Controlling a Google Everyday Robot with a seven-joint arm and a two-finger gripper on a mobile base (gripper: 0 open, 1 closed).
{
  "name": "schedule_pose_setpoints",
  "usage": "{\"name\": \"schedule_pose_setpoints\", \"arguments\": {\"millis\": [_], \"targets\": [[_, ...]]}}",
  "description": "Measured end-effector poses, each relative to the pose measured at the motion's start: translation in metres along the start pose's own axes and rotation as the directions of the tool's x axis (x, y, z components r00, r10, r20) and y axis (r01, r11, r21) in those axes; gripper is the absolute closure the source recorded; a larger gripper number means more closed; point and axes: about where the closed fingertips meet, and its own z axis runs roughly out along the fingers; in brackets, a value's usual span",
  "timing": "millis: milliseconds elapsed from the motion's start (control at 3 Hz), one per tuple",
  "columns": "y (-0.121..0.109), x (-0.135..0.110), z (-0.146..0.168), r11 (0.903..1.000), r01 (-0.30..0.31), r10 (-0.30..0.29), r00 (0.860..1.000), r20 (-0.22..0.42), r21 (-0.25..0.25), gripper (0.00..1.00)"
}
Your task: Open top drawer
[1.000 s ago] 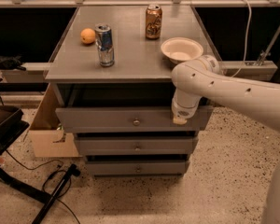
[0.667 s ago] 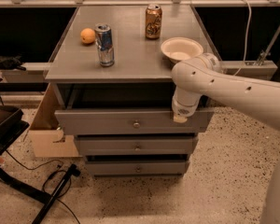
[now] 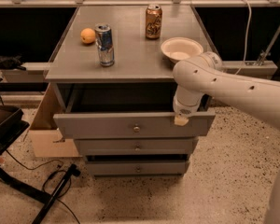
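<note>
The top drawer [image 3: 107,125] is the widest grey front of the cabinet, with a small round metal knob [image 3: 136,128] at its centre. It stands pulled out, with its dark inside showing above the front. My gripper [image 3: 180,120] reaches down from the white arm [image 3: 224,85] and sits on the drawer's upper edge, right of the knob.
On the cabinet top [image 3: 130,55] stand a blue can [image 3: 104,45], a brown can [image 3: 153,21], an orange [image 3: 87,35] and a white bowl [image 3: 181,49]. Two narrower drawers [image 3: 136,147] sit below. A cardboard box [image 3: 49,129] is at the left, with black stand legs and cables [image 3: 46,190] on the floor.
The top drawer has slid a little further out toward the camera, and my gripper has moved with its upper edge.
</note>
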Motion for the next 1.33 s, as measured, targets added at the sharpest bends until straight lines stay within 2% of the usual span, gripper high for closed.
{"name": "schedule_pose_setpoints", "arguments": {"millis": [333, 667, 1333], "targets": [[0.016, 0.003, -0.010, 0.9993, 0.018, -0.018, 1.000, 0.004, -0.032, 1.00], [0.022, 0.004, -0.011, 0.9984, 0.027, -0.026, 1.000, 0.006, -0.050, 1.00], [0.049, 0.012, -0.013, 0.9920, 0.039, -0.038, 0.999, 0.010, -0.120, 1.00]]}}
